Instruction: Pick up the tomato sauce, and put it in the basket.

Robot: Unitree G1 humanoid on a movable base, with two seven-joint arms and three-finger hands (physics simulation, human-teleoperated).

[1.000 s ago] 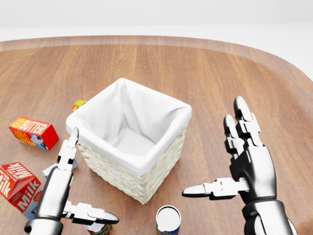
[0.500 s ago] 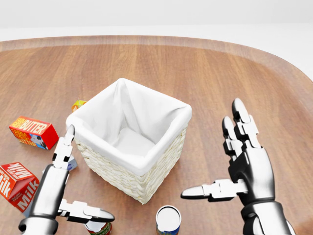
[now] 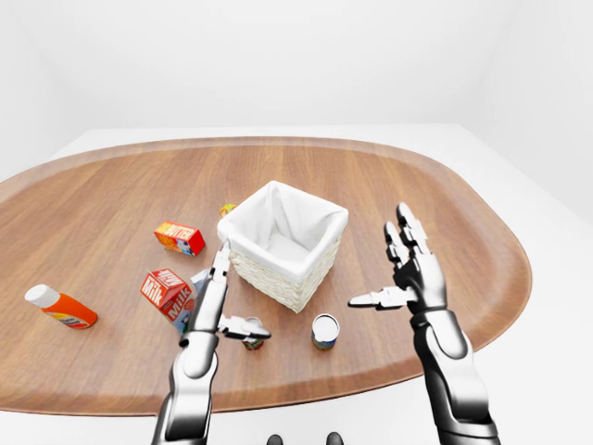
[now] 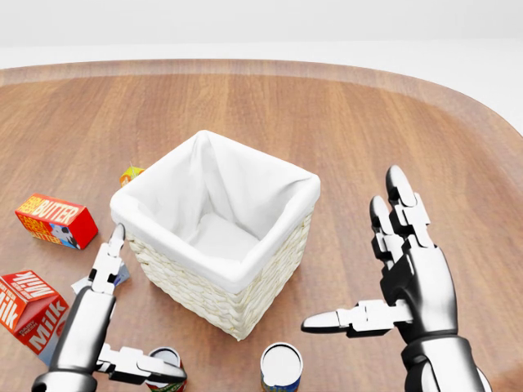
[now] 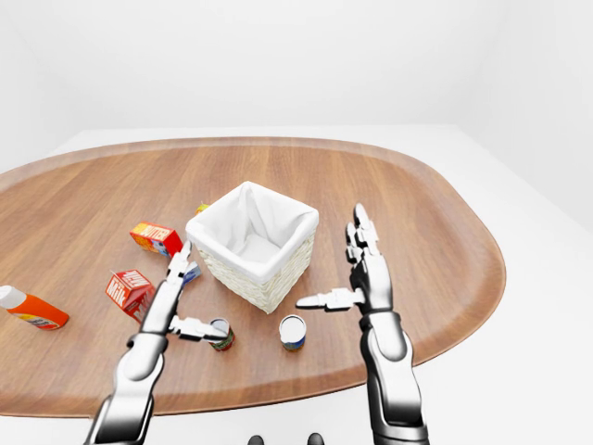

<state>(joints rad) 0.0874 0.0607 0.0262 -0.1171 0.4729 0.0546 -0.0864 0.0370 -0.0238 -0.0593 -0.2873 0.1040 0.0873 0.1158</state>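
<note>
Right-eye view, tomato sauce (image 5: 220,335) just under open left hand (image 5: 176,301)

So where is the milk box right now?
In the left-eye view the milk box stands on the table's left side, between the butter box above and the left robot hand.

Simulated test scene, apparently a bare studio rather than a home: a rounded wooden surface (image 3: 445,195) stands alone amid plain white floor and walls, carrying a lined wicker basket (image 3: 283,243) and scattered grocery packages such as a milk carton (image 3: 168,292).
</note>
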